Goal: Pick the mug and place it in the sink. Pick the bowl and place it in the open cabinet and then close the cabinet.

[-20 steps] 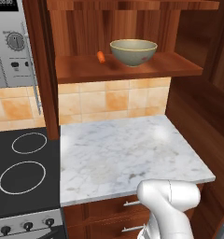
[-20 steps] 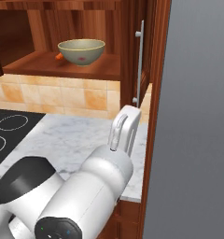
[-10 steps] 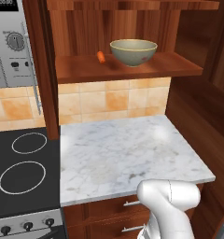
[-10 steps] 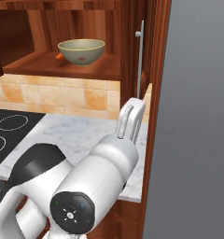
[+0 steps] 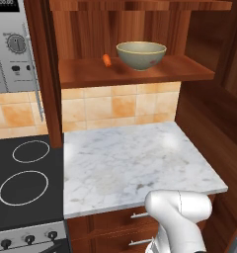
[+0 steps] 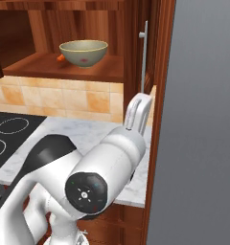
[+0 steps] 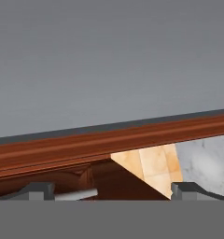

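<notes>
One half of the bowl job looks finished: the round olive-tan ceramic bowl [image 5: 140, 54] with its paler rim sits upright on the inner shelf of the reddish-brown wooden wall cabinet [image 5: 140, 74], just beside a small orange object [image 5: 106, 60]. From the right base view the same bowl [image 6: 83, 51] rests on that shelf, and the cabinet's door with its vertical silver bar handle [image 6: 144, 57] stands open, edge toward the camera. So, judging from this, closing the door is what remains. The white marble surface [image 5: 135, 163] below carries nothing, and neither mug nor sink can be seen here, so that part of the task cannot be judged. In the hand view the robot's two-finger gripper [image 7: 112, 190] has its jaws wide apart and holding nothing, looking along the brown door edge [image 7: 109, 142] with the handle's silver bar [image 7: 76, 194] low between the tips
</notes>
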Robot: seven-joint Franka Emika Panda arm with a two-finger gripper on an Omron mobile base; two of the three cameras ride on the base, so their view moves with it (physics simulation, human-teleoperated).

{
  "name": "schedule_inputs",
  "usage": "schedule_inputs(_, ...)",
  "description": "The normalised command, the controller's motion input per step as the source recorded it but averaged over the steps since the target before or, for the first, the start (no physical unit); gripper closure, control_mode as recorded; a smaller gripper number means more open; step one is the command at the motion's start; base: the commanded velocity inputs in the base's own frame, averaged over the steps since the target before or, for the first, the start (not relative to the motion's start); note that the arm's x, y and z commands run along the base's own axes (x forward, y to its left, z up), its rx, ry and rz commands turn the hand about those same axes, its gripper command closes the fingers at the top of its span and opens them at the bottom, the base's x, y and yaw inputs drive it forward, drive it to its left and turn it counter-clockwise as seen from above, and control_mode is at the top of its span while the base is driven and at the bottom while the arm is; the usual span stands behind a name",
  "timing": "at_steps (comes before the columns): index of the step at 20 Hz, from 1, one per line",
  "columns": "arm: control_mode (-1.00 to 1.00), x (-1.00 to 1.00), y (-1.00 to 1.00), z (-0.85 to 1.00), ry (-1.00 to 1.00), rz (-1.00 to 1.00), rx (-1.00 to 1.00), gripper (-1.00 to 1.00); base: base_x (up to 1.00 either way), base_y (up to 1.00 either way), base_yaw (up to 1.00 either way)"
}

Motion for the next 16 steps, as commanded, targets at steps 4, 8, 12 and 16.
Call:
schedule_inputs(4, -1.00, 0.43, 0.00, -0.03, 0.00, 0.00, 0.00, -1.00, 0.00, 0.00, 0.00)
schedule_inputs(8, -1.00, 0.39, -0.02, -0.03, 0.00, 0.00, 0.00, -1.00, 0.00, 0.00, 0.00)
schedule_inputs(12, -1.00, 0.39, 0.00, -0.07, 0.00, 0.01, 0.00, -1.00, 0.00, 0.00, 0.00)
schedule_inputs(16, -1.00, 0.34, 0.01, -0.14, 0.00, 0.05, 0.00, -1.00, 0.00, 0.00, 0.00)
